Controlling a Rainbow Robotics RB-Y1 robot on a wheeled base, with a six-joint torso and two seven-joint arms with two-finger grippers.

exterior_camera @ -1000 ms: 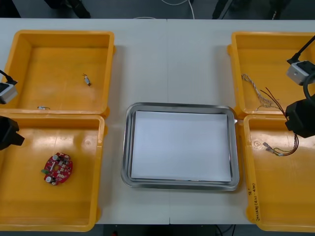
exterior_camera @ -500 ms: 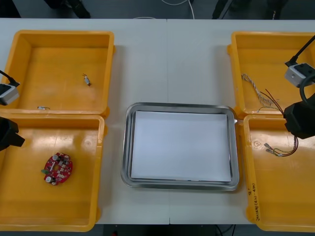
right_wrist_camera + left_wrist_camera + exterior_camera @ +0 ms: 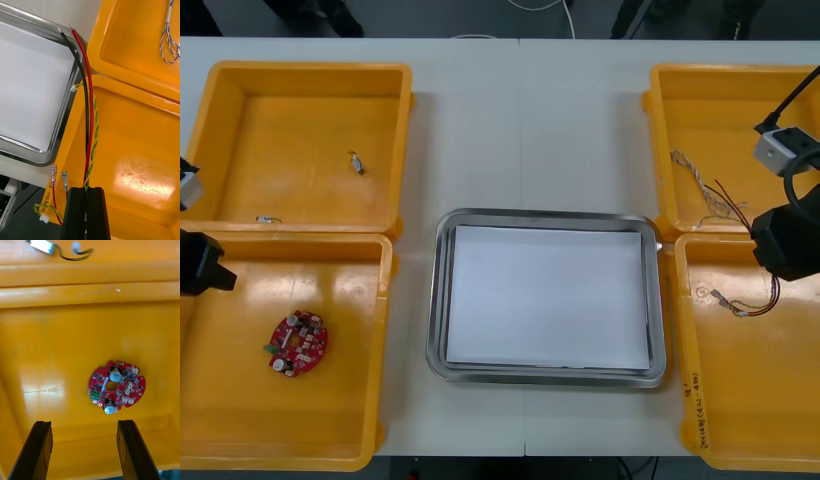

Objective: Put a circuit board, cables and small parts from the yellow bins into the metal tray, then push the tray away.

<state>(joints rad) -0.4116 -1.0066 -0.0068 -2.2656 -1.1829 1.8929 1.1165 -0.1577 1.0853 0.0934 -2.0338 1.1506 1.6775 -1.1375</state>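
At the right edge of the front view, clamps the right end effector (image 3: pixel 87 191) shut on the red and black cables (image 3: pixel 91 112), held above the lower-right yellow bin (image 3: pixel 750 400), about where they were a second ago. At the left edge, holds the left end effector (image 3: pixel 82 423) wide open and empty over the circuit board (image 3: pixel 123 390). Points, likely, to a first drop into the bare tray.

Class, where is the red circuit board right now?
In the front view, the circuit board lies in the near yellow bin on the robot's left, with the open left claw above that bin.
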